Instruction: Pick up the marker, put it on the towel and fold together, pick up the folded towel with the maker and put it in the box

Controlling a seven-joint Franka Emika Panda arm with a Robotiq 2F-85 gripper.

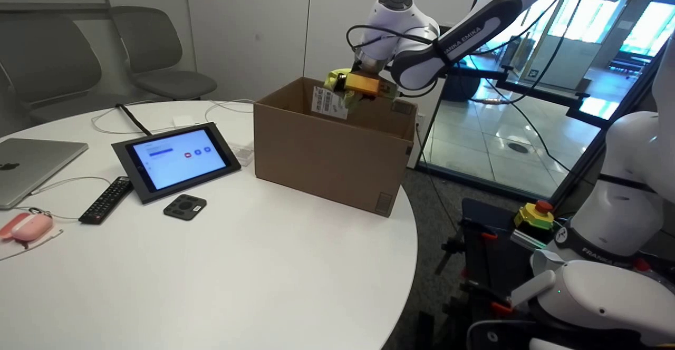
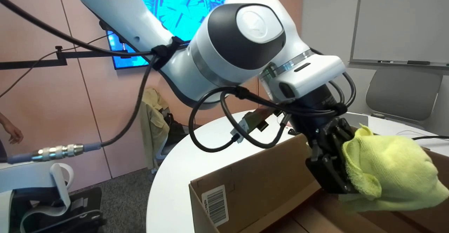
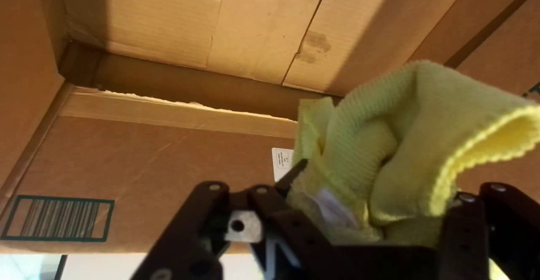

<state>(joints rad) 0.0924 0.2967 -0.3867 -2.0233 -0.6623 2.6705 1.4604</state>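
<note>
In an exterior view, daylight comes in through the far windows (image 1: 593,17), bleached nearly white, and leaves bright glare on the shiny floor (image 1: 474,123). The table (image 1: 253,271) is evenly bright; a grey chair (image 1: 145,39) behind it stands in dimmer light. In an exterior view, the wall screen (image 2: 182,8) glows strong cyan. In the wrist view, warm light crosses the bottom of the box (image 3: 261,18) between dark shadows, and the claw (image 3: 375,191) is dark and blurred.
</note>
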